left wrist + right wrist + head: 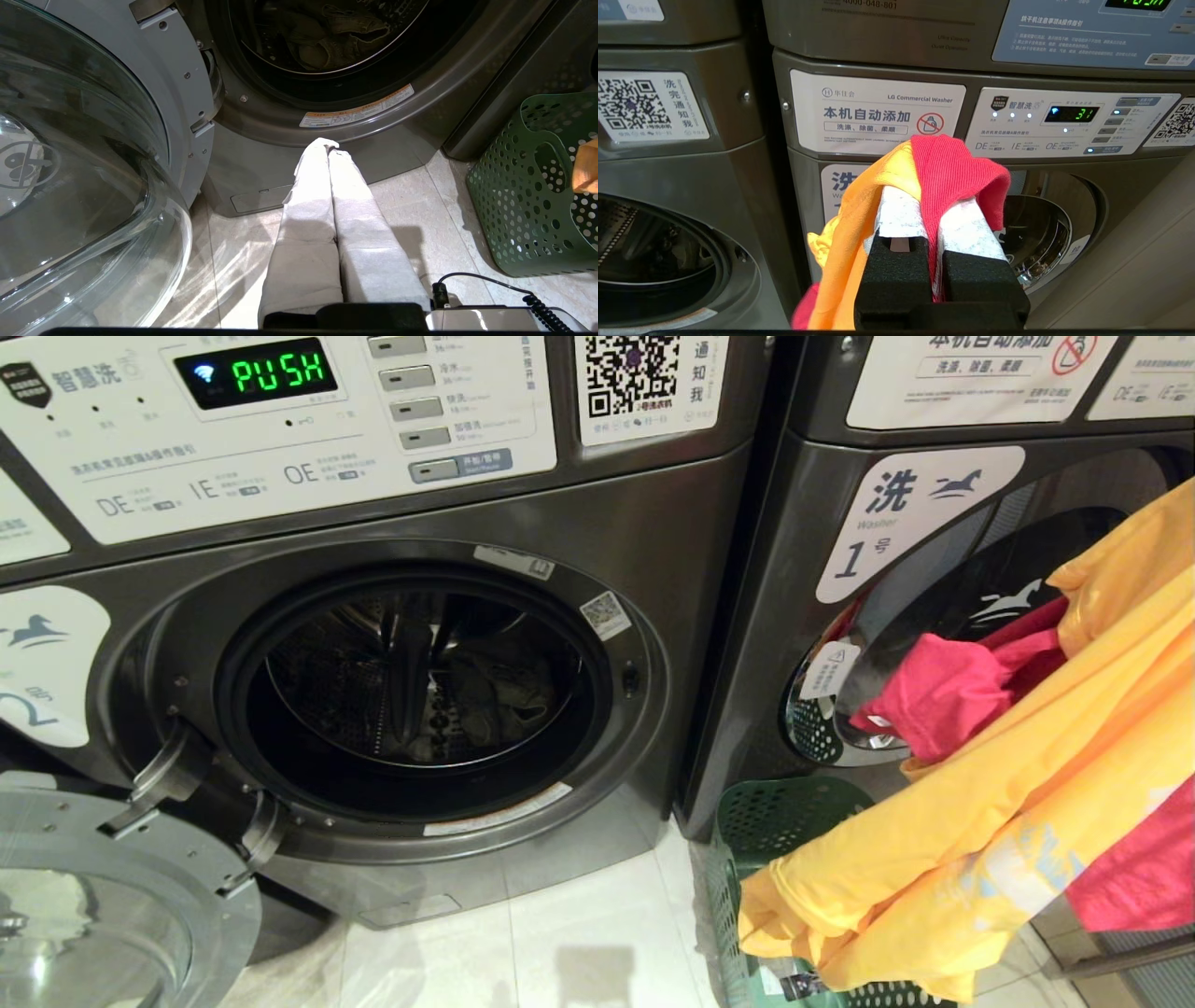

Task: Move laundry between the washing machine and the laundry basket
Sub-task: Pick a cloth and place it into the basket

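Note:
The washing machine point(597, 523) marked 2 stands with its door point(121, 887) swung open to the left. A grey-green garment point(485, 695) lies in its drum. My right gripper point(930, 200) is shut on the laundry: a red-pink garment point(952, 172) pinched between the fingers and a mustard yellow one point(859, 210) draped over them. In the head view both pieces hang at the right, the yellow point(1027, 803) trailing down over the green laundry basket point(775, 812); the gripper itself is hidden there. My left gripper point(328, 144) is parked low and shut, empty, pointing at the washer's base.
The like machine marked 1 point(896, 513) stands right of the open washer, its door closed, directly behind the hanging clothes. The basket point(518, 196) sits on the pale tiled floor point(579, 933) against that machine's foot. The open glass door fills the lower left.

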